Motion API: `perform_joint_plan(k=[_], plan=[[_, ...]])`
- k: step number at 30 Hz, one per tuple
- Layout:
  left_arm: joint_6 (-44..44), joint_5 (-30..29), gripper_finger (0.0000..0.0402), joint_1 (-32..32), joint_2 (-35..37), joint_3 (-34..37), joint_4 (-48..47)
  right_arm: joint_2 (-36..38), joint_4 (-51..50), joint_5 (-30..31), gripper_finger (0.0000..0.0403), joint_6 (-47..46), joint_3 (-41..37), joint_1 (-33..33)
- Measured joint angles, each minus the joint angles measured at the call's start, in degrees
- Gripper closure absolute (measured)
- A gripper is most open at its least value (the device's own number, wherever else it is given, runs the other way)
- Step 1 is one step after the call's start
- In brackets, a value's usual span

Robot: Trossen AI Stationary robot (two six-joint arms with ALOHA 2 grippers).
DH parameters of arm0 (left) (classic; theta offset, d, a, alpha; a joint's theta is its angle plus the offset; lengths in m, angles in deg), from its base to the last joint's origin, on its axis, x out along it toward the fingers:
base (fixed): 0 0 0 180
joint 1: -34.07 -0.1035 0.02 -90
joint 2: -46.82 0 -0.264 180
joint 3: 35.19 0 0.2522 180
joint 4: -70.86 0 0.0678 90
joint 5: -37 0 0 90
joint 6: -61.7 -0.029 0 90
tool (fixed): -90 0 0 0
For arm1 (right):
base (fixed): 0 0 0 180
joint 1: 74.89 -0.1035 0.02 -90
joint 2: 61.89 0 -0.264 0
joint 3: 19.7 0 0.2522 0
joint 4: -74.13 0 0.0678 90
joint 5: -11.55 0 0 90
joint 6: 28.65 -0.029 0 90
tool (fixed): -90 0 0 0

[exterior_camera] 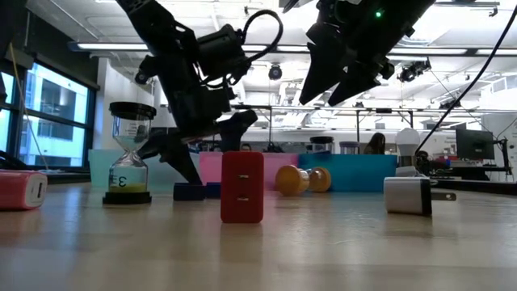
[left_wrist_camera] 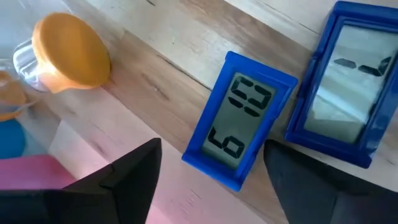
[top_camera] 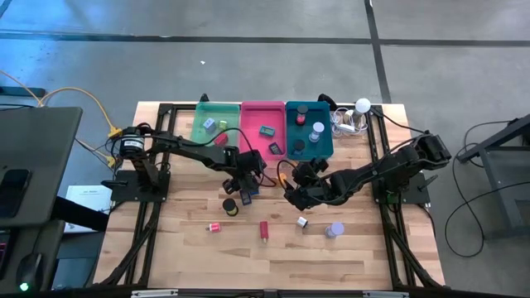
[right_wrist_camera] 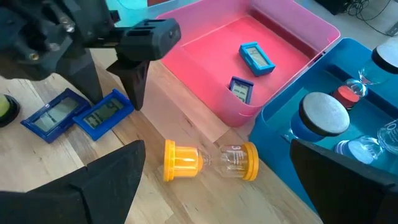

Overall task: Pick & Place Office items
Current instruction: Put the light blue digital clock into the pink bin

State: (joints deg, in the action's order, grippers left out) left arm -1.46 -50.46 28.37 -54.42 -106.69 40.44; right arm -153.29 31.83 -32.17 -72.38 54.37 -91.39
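Left gripper (right_wrist_camera: 115, 74) reaching in over table centre, pointing down, fingers spread, straddling a small blue digital clock (left_wrist_camera: 239, 137) lying flat on the wooden table (top_camera: 364, 257); nothing grasped, finger tips at either side of clock. Second blue clock (left_wrist_camera: 348, 93) just beside the first, touching or nearly so. Right gripper (exterior_camera: 335, 77) raised above the table near the left one, fingers wide apart, empty. Orange-capped sand timer (right_wrist_camera: 211, 160) on its side below it, just beside pink tray (right_wrist_camera: 205, 56) and teal tray (right_wrist_camera: 280, 124). Two more blue clocks inside pink tray. Red charger block (exterior_camera: 241, 187) upright nearer the front edge; black-capped sand timer (exterior_camera: 128, 153) upright, well apart.
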Motion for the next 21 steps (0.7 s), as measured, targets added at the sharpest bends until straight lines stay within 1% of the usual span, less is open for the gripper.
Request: perform_joint_plan(k=[4,11,15,17,21], plan=[[0.0,0.5,0.0168,-0.2,-0.1,0.0,-0.3,0.0,0.1,0.0,0.0014,0.0,0.0,0.0],[-0.4,0.3,0.0284,-0.3,-0.2,0.0,1.0,0.0,0.1,0.0,0.0014,0.2,0.0,0.0],[-0.5,0.1,0.0336,-0.3,-0.3,0.0,0.7,0.0,0.1,0.0,0.0014,0.2,0.0,0.0],[-0.5,0.1,0.0349,-0.3,-0.2,0.0,0.6,0.0,0.1,0.0,0.0014,0.2,0.0,0.0],[0.0,0.1,0.0354,-0.3,-0.2,0.0,0.6,0.0,0.1,0.0,0.0014,0.2,0.0,0.0]])
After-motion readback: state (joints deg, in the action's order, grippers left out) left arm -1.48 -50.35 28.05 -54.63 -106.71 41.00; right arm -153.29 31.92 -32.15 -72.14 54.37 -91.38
